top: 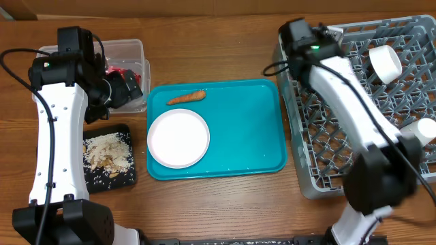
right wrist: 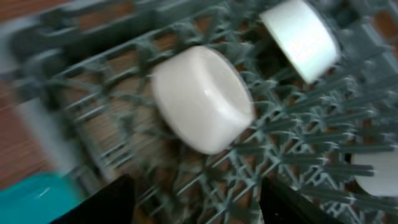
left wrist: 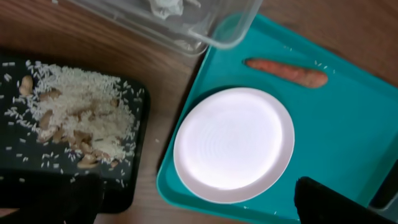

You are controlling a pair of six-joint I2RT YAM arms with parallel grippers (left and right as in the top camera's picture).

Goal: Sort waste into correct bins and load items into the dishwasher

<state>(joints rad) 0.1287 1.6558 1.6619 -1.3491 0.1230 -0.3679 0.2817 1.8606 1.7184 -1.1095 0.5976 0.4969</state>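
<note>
A white round plate (top: 178, 138) and an orange carrot stick (top: 187, 98) lie on the teal tray (top: 252, 136). The clear tub (top: 129, 51) holds a red wrapper (top: 126, 69) and white tissue (left wrist: 166, 7). The black tray (top: 126, 178) holds rice scraps (top: 107, 151). My left gripper (top: 126, 87) is open and empty, beside the tub; in its wrist view (left wrist: 199, 211) it is above the plate (left wrist: 233, 144) and tray edge. My right gripper (top: 294, 41) is open and empty (right wrist: 196, 208) over the grey dish rack (top: 320, 136), just short of a white bowl (right wrist: 202, 99) lying on the pegs. The chopsticks are out of view.
A white cup (top: 385, 62) and another white dish (top: 419, 129) lie in the rack; both show in the right wrist view, the cup (right wrist: 301, 37) and the dish (right wrist: 376, 171). The right arm crosses over the rack. Bare wood lies in front of the teal tray.
</note>
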